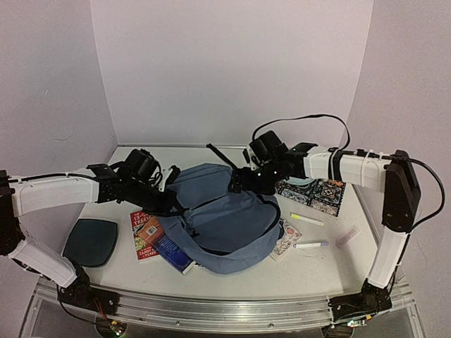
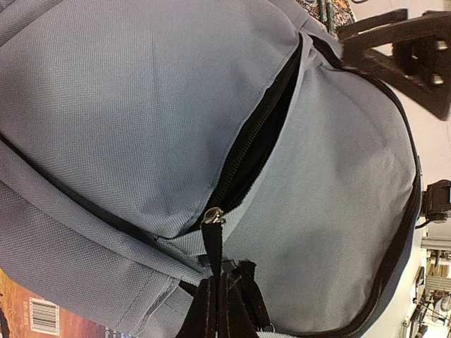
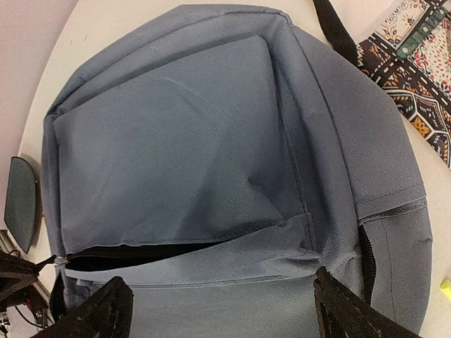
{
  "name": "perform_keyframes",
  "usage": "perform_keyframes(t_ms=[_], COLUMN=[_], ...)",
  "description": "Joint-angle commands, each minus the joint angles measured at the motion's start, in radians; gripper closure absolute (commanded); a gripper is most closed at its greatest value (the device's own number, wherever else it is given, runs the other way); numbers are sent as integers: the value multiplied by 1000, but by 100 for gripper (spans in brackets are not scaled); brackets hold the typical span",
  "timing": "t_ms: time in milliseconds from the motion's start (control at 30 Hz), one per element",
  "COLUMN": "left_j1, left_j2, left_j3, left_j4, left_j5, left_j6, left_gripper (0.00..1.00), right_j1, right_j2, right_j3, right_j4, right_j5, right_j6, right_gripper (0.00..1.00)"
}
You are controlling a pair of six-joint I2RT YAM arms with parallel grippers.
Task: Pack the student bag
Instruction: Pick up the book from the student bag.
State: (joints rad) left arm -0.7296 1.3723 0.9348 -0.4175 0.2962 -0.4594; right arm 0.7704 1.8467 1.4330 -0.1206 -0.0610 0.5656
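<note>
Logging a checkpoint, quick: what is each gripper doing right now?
Left gripper: closed on the black zipper pull of the student bag.
Right gripper: open, holding nothing, fingers spread above the student bag.

walls: plain pale lilac — three sides | table: white — metal front rail

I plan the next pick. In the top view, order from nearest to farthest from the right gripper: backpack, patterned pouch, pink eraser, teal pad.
1. backpack, directly under the right gripper
2. patterned pouch, to its right
3. pink eraser, front right
4. teal pad, far left
</note>
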Motion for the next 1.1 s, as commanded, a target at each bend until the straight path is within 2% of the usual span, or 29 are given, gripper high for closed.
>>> perform_keyframes(t_ms=[0,233,367,500,733,867,1067], left_j1=[4,4,4,5,4,4,4], left_j2=[-43,-78,-104,-108,-102,-104,-80], left_j3=[-1,-21,-42,-50,-50,-27,94], left_j4=[36,36,35,31,26,7,-78], left_j5=[17,-13,-60,-75,-89,-119,-257], left_j6=[30,23,2,14,71,119,208], left_gripper=[100,100,100,99,96,86,49], right_j1=[0,0,0,0,0,0,0], right_j2=[74,124,99,72,32,-2,-59], right_j3=[-1,-70,-155,-221,-256,-256,-245], right_j4=[-65,-42,-1,60,171,220,268], right_j5=[75,143,170,136,48,2,-32], right_j6=[41,28,-37,-87,-119,-132,-147], right_gripper=[11,12,19,37,81,96,100])
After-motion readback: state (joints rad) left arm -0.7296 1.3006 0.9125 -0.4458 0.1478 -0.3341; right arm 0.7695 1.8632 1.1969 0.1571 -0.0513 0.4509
